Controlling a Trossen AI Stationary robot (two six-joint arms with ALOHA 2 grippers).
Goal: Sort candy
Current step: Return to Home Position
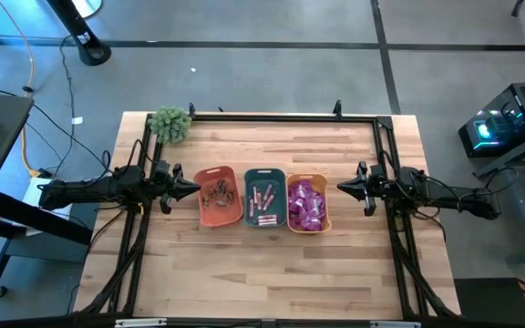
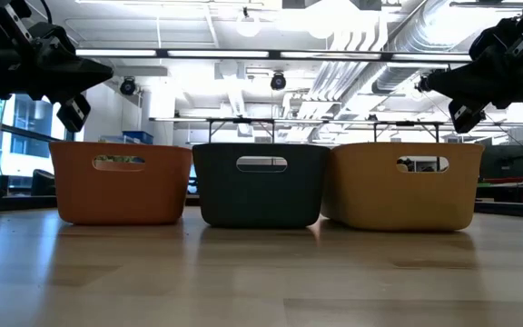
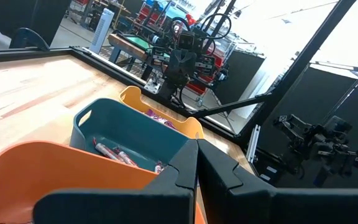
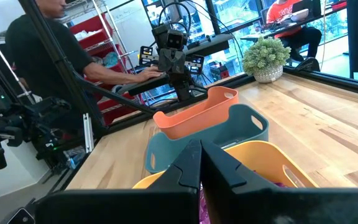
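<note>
Step in hand: the sorting looks finished; by my reading the arms are going to their rest pose.
Candy: every piece I can see lies in a bin at the middle of the table [image 1: 272, 273].
Brown candy [image 1: 215, 190]: in the orange bin [image 1: 219, 220], at the 9 o'clock end of the row.
Pink sticks [image 1: 262, 198]: in the teal bin [image 1: 264, 172], the middle one.
Magenta packets [image 1: 306, 206]: in the yellow bin [image 1: 321, 179], at the 3 o'clock end.
Bins: side by side, walls touching or nearly so.
Left gripper [image 1: 190, 189]: at 9 o'clock of the row, just beside the orange bin and above the table; its fingers are pressed together and it has hold of nothing.
Right gripper [image 1: 344, 187]: at 3 o'clock, near the yellow bin, also raised; fingers closed together, empty.
Plant ball [image 1: 169, 124]: at the table's 10 o'clock corner, well apart from the bins.
Next move: no grasp seems needed; each arm should draw back outward, away from the row.
Risk: the left fingertips are close to the orange rim, so a swing inward could nudge the bins.
</note>
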